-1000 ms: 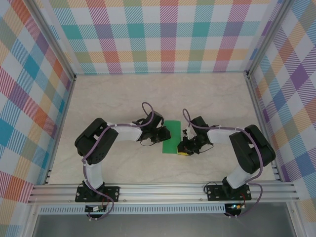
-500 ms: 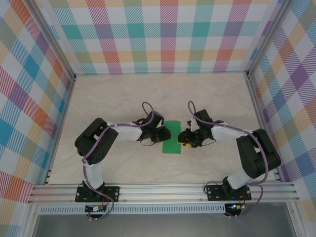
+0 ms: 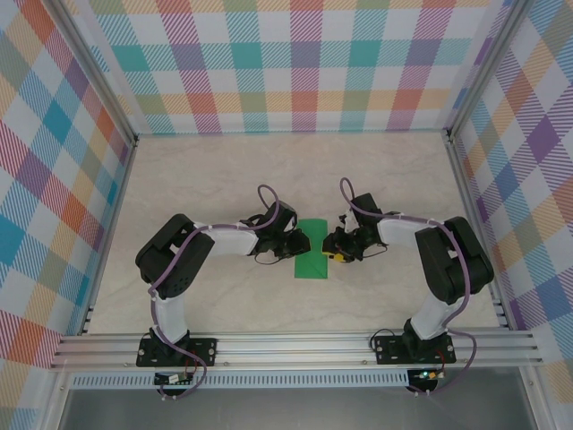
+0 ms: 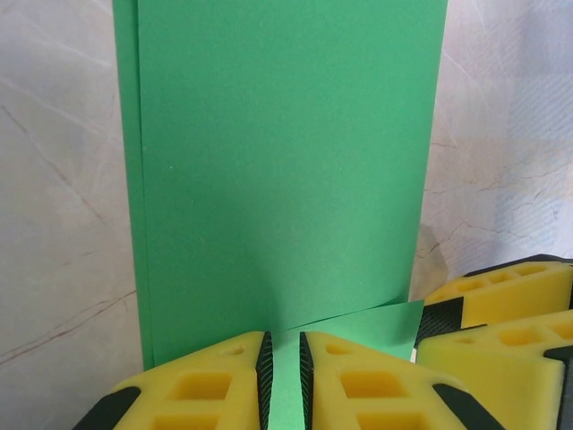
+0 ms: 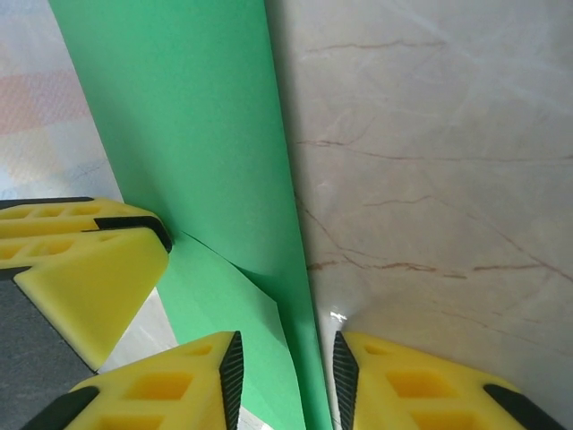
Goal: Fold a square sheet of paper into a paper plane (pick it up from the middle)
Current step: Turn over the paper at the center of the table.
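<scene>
Marble tabletop: left gripper stands slightly open over the green sheet (folded); right gripper stands ajar astride its edge

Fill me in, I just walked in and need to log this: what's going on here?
Two robot arms are working on a green sheet of paper, folded into a narrow strip on the table. The left fingers stand slightly apart over one edge of it, where a small flap lifts. Right beside them, the right fingers stand open astride the paper's edge.

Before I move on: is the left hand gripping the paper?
No, the left wrist view shows the jaws of the left hand slightly apart over the near edge of the paper.
</scene>
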`<control>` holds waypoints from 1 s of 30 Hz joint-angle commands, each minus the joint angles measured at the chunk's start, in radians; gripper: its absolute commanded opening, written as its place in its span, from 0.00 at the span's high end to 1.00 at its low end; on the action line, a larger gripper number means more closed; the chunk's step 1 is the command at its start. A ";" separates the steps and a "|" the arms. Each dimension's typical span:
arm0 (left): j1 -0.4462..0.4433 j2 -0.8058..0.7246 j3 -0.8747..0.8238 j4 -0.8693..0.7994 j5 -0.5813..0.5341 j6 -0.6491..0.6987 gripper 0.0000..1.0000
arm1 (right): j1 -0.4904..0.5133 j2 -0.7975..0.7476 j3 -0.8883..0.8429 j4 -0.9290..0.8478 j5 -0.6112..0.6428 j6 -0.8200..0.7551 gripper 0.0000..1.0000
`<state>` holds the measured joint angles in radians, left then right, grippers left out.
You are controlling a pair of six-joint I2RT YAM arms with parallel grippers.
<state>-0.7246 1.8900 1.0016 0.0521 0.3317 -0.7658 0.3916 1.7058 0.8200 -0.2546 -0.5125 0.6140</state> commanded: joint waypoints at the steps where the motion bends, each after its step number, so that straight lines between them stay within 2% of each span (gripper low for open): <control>1: -0.004 -0.008 0.016 -0.050 -0.014 0.011 0.81 | 0.013 0.013 -0.017 0.072 -0.067 -0.001 0.68; 10: -0.003 -0.001 0.024 -0.049 -0.013 0.008 0.81 | 0.013 -0.013 -0.031 0.084 -0.072 0.000 0.65; 17: -0.003 -0.028 0.014 -0.059 -0.038 0.009 0.81 | 0.012 -0.018 -0.024 0.065 0.003 0.006 0.60; 22: -0.004 -0.033 0.012 -0.062 -0.045 0.008 0.81 | 0.012 -0.009 -0.014 0.050 0.045 0.022 0.60; 30: -0.004 -0.037 -0.002 -0.062 -0.049 0.009 0.81 | 0.012 -0.035 -0.041 0.111 -0.033 0.054 0.62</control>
<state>-0.7246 1.8801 1.0069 0.0238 0.3046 -0.7658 0.4004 1.6970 0.7914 -0.1825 -0.5316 0.6479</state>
